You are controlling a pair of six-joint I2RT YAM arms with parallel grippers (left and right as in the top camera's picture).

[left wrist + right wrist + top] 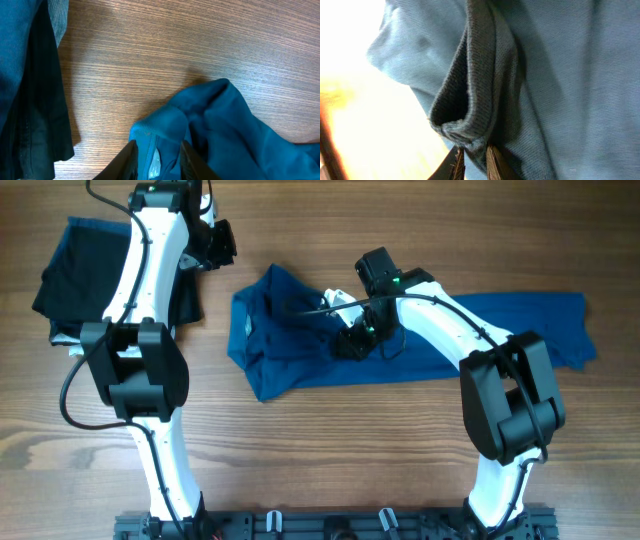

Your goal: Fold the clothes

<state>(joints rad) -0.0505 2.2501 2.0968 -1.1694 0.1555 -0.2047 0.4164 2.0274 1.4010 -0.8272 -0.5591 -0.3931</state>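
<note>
The medium-blue T-shirt (500, 330) lies stretched across the middle and right of the table, bunched up at its left end. My left gripper (222, 248) is at that end's far corner. In the left wrist view it (158, 167) hangs part open over the collar of the T-shirt (225, 130), with the small label (155, 160) between its fingers. My right gripper (352, 345) is down on the crumpled middle of the shirt. In the right wrist view it (474, 162) is shut on a thick folded hem (470, 100) of the T-shirt (560, 75).
A stack of folded black and dark navy garments (70, 270) sits at the back left under the left arm, and shows at the left edge of the left wrist view (30, 100). Bare wood lies along the front, ahead of the arm-base rail (330, 525).
</note>
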